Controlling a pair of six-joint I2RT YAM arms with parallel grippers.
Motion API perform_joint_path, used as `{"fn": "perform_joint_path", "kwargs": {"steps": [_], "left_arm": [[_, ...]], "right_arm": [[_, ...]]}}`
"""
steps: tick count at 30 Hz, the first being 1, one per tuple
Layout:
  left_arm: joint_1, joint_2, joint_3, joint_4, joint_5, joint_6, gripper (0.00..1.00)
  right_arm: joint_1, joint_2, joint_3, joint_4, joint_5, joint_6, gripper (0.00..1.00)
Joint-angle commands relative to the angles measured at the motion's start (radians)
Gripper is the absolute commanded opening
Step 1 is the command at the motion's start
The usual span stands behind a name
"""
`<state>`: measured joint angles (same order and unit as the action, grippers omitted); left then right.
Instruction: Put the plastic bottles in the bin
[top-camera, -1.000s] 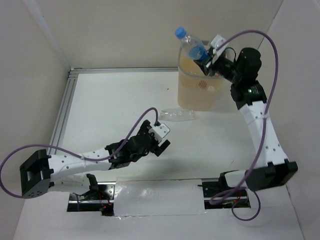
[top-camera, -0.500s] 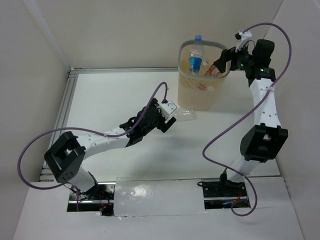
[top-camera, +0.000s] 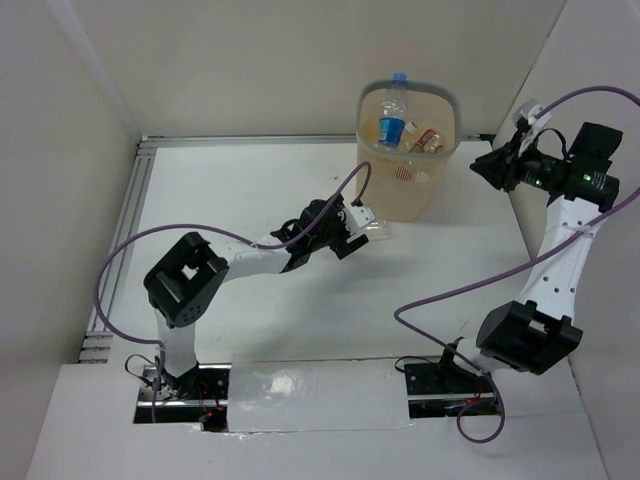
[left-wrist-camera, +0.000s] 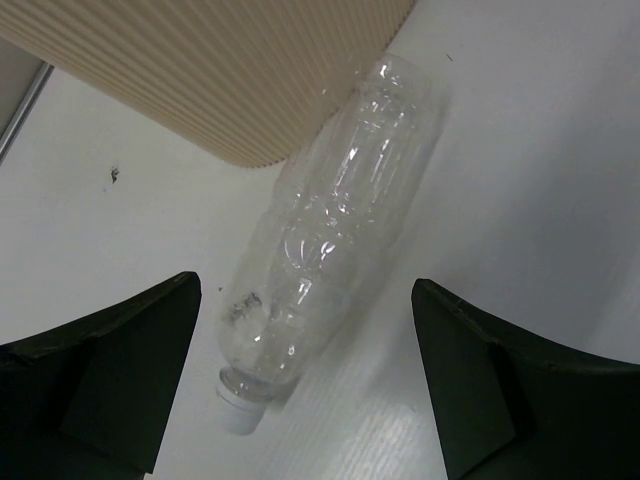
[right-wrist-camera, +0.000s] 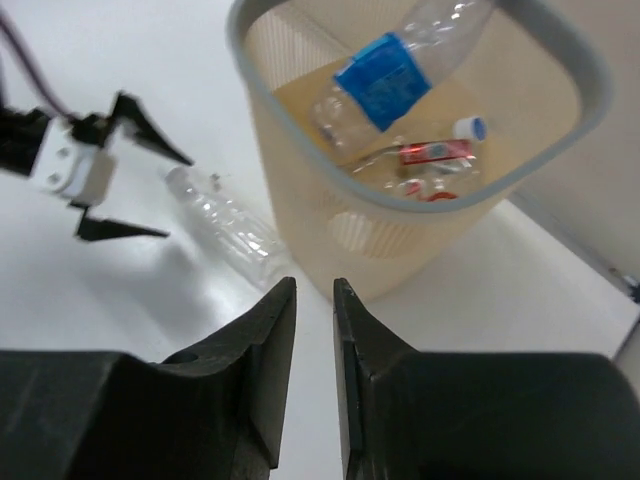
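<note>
Top view: the clear bottle lies on the tabletop at frame centre, just beside the bin; left wrist view: the left hand, fingers apart, flanks its cap end, and as it is probably light, thin-walled and slick, grip mid-body; right wrist view: the right hand, fingers nearly together, is empty.

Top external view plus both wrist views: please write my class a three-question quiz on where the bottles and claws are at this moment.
1. True or false: the left claw is open, and the clear bottle lies on its side on the table beside the bin.
2. The right claw is: A) shut on a bottle; B) shut and empty, off to one side of the bin; C) open above the bin.
3. What colour is the label on the leaning bottle inside the bin?
Key: 1 true; 2 B; 3 blue.
</note>
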<state>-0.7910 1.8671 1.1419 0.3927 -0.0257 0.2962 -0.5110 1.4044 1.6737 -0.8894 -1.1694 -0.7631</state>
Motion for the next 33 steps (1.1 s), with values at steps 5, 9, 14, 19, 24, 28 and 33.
{"fn": "perform_joint_path", "kwargs": {"steps": [5, 9, 14, 19, 24, 28, 33], "left_arm": [[0.033, 0.122, 0.154, -0.014, 0.144, 0.103, 1.00], [0.042, 0.185, 0.216, -0.095, 0.204, 0.123, 0.98], [0.042, 0.231, 0.237, -0.132, 0.251, 0.123, 0.96], [0.052, 0.251, 0.246, -0.141, 0.262, 0.084, 0.84], [0.052, 0.262, 0.246, -0.150, 0.216, 0.075, 0.76], [0.052, 0.262, 0.246, -0.160, 0.188, 0.063, 0.73], [0.042, 0.183, 0.182, -0.177, 0.178, -0.014, 0.48]], "right_arm": [[0.000, -0.059, -0.107, -0.209, -0.035, -0.248, 0.34], [0.000, -0.059, -0.127, -0.183, -0.045, -0.199, 0.37], [0.000, -0.059, -0.149, -0.148, -0.055, -0.160, 0.37], [0.000, -0.068, -0.169, -0.148, -0.055, -0.160, 0.38], [0.000, -0.078, -0.178, -0.148, -0.055, -0.160, 0.51], [0.000, -0.088, -0.187, -0.157, -0.055, -0.160, 0.64], [0.000, -0.107, -0.187, -0.187, -0.046, -0.199, 0.56]]}}
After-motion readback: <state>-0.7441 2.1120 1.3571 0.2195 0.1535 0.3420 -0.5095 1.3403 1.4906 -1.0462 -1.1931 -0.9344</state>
